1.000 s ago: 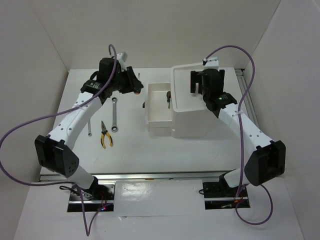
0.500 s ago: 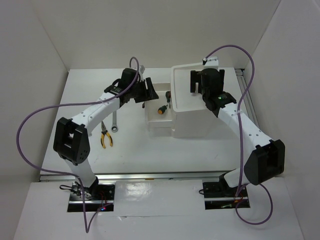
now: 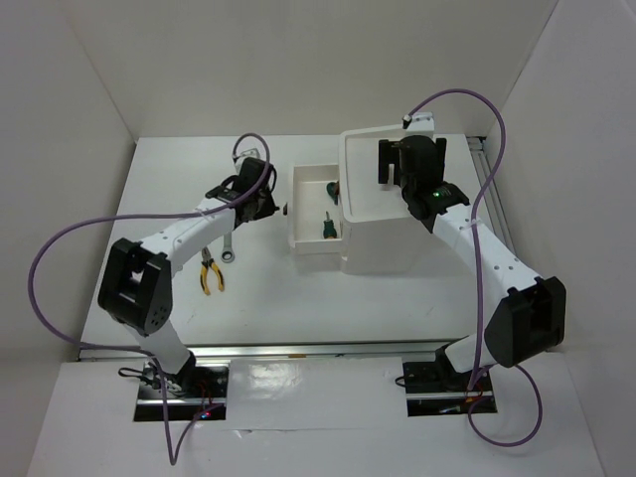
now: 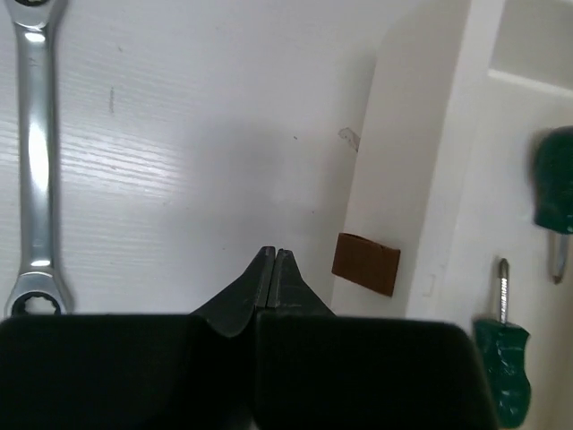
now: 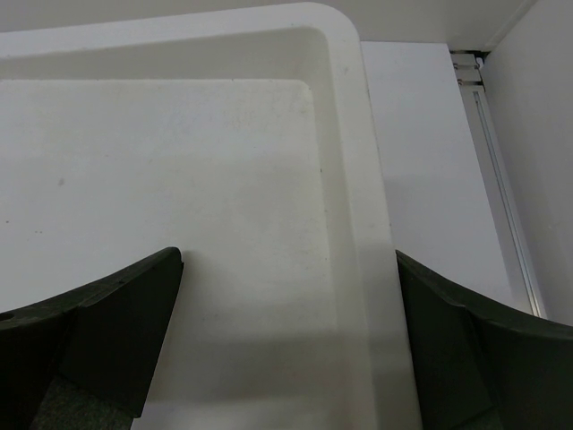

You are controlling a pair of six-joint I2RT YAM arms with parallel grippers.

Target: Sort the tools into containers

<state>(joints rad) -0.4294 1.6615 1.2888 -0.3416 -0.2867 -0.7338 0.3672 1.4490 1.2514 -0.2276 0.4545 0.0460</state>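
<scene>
The white box unit (image 3: 393, 243) has one drawer (image 3: 310, 241) pulled out to the left. Two green-handled screwdrivers (image 3: 325, 227) lie in it, and both show in the left wrist view (image 4: 501, 367). My left gripper (image 3: 272, 207) is shut and empty, just left of the drawer's brown knob (image 4: 365, 264), with its fingertips (image 4: 273, 257) pressed together. A silver wrench (image 4: 36, 161) lies on the table to its left. The yellow-and-orange pliers (image 3: 211, 274) lie nearer. My right gripper (image 5: 288, 260) is open and empty over the top tray (image 5: 345, 134).
The silver wrench (image 3: 228, 246) lies partly under my left arm. The drawer's front wall (image 4: 394, 170) stands close to the right of the left fingers. A metal rail (image 5: 501, 206) runs along the table's right edge. White walls enclose the table.
My left arm swung right over the open drawer, then drew back to its left. A screwdriver now lies in the drawer's near part. The right arm has not moved.
</scene>
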